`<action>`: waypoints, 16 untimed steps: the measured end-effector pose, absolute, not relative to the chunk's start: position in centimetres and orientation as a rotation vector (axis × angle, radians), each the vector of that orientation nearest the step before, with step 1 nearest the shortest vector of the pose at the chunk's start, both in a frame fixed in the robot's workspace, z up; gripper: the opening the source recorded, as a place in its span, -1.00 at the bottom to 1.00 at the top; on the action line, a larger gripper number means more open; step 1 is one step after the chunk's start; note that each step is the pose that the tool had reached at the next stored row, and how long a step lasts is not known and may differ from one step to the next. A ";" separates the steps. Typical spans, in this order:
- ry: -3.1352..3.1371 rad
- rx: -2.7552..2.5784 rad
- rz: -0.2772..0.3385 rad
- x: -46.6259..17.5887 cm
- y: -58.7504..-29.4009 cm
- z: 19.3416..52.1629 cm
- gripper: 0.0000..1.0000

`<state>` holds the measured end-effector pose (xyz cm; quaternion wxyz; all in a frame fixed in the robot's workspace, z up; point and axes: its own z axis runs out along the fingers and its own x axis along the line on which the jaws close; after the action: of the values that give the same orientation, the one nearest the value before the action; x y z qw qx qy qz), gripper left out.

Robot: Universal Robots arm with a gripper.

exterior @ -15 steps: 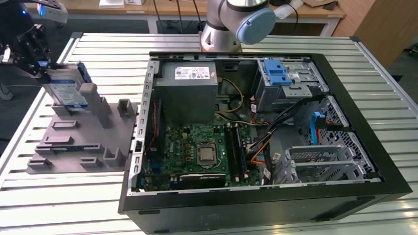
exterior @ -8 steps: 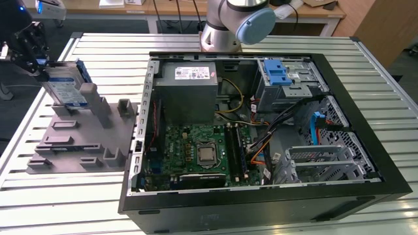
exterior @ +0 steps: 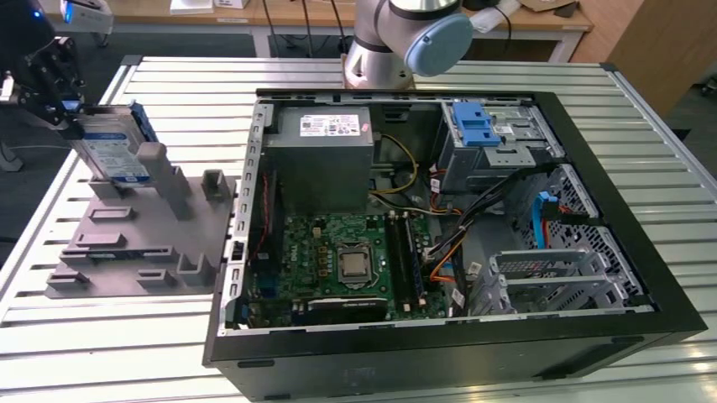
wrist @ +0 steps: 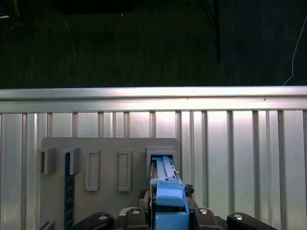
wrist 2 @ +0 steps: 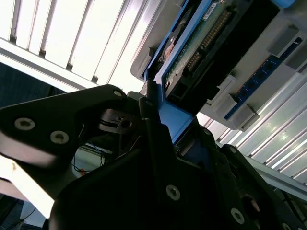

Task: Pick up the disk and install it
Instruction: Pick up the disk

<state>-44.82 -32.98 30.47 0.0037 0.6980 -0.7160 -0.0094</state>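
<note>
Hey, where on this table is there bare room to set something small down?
Bare slats lie beside the grey holder, at the exterior view's lower left of the table, and on the strip at the exterior view's right of the computer case. Crowded: around the disk, which the gripper grips at the holder, and inside the case.

disk (exterior: 112, 151) upright in fixture (exterior: 123, 243), fixture beside case (exterior: 448, 357), on table (exterior: 101, 336)

A black computer case (exterior: 448, 357) is lying open on a slatted metal table (exterior: 112, 353). Inside it, a grey power supply (exterior: 325, 159) is sitting beside a silver drive bay (exterior: 499, 147) with a blue latch (exterior: 475, 126), and a green motherboard (exterior: 325, 269) is lying next to the power supply. A grey slotted holder (exterior: 134, 243) is standing just beside the case, at the exterior view's left.
</note>
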 end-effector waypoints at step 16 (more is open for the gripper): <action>-2.244 2.188 -0.030 -44.8 -33.0 30.9 -0.27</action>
<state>-44.82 -32.98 30.92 0.0038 0.6980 -0.7160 -0.0095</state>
